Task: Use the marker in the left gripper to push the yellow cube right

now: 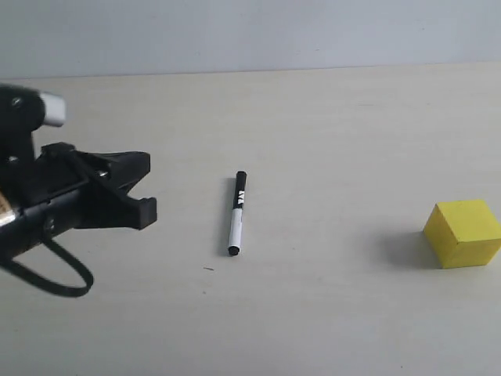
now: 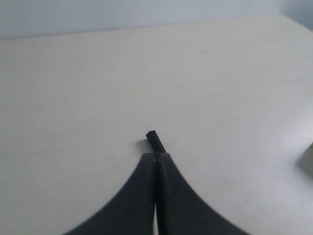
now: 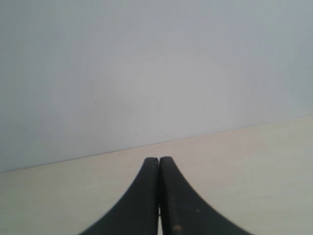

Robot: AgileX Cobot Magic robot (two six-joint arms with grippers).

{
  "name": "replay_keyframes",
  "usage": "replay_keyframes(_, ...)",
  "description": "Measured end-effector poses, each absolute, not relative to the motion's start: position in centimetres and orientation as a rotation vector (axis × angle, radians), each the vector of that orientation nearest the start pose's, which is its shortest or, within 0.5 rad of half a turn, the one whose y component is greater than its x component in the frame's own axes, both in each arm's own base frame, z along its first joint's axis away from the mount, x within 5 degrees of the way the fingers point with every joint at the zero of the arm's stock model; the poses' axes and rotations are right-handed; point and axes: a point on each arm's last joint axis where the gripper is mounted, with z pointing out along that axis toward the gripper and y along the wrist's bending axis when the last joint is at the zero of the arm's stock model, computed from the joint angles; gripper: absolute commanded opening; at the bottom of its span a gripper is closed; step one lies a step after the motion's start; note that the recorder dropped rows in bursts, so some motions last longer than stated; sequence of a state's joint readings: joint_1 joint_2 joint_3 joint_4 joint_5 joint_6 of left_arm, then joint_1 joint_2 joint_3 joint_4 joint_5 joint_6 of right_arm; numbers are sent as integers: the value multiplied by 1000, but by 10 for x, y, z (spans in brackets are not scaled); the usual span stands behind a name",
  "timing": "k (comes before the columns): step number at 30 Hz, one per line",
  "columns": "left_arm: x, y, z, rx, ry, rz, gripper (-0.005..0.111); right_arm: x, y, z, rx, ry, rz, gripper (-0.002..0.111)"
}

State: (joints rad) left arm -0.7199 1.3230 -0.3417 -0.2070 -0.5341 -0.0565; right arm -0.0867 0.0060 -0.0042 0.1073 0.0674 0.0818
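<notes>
Yellow cube (image 1: 463,233): matte, bright yellow, with sharp edges and plain flat faces. A soft shadow falls on its left side. It sits flat on the table (image 1: 329,117), a pale cream surface with faint fine grain and a low sheen.

Marker (image 1: 237,213): slim round barrel. The far half is black with white lettering, the near half white, ending in a small black tip. It lies flat on the table well to the left of the cube, pointing toward and away from the exterior camera, apart from everything.

Left gripper (image 2: 156,157): black, hard-looking, with curved fingers tapering to a point. It is farther left of the cube than the marker, and in the exterior view bare table separates it from the marker, which it does not hold. The wrist view shows its fingers pressed together along their inner edges. Just past the tips sits a short black round stub (image 2: 155,140) with a small shadow; it does not touch them. A black cable (image 1: 66,282) loops under the arm, and a silver collar (image 1: 52,110) sits above.

Right gripper (image 3: 159,159): the same black tapered fingers, closed finger against finger. Its place relative to the cube cannot be told. Behind it is a plain pale grey wall (image 3: 146,73).
</notes>
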Motion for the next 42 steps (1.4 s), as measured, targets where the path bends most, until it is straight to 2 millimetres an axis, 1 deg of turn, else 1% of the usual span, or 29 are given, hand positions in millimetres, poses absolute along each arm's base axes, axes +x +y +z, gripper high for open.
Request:
replay_keyframes(3, 167, -132, 189, 351, 1837, -556, 0, 57, -4, 208, 208, 1539, 86, 0)
replay_keyframes(6, 162, -126, 190, 293, 1756, -602, 0, 57, -4, 208, 208, 1539, 86, 0)
replay_keyframes(10, 153, -121, 192, 285, 1634, -660, 0, 57, -4, 208, 208, 1539, 86, 0)
replay_keyframes(13, 147, -116, 189, 285, 1574, -677, 0, 57, -4, 208, 208, 1539, 86, 0)
replay_keyframes(16, 142, -113, 183, 281, 1588, -684, 0, 57, -4, 208, 208, 1539, 86, 0)
replay_keyframes(25, 141, -113, 183, 285, 1578, -695, 0, 57, -4, 208, 208, 1539, 86, 0)
replay_keyframes(26, 141, -113, 183, 299, 1574, -681, 0, 57, -4, 208, 208, 1539, 86, 0)
replay_keyframes(29, 142, -113, 183, 423, 1530, -549, 0, 57, -4, 208, 208, 1539, 86, 0)
replay_keyframes(34, 141, -113, 183, 470, 1512, -510, 0, 57, -4, 208, 208, 1539, 86, 0)
replay_keyframes(37, 141, -111, 181, 458, 1564, -494, 0, 57, -4, 208, 208, 1539, 86, 0)
replay_keyframes(40, 137, -104, 179, 430, 1680, -478, 0, 57, -4, 208, 208, 1539, 86, 0)
replay_keyframes(42, 131, -96, 182, 394, 1767, -482, 0, 57, -4, 208, 208, 1539, 86, 0)
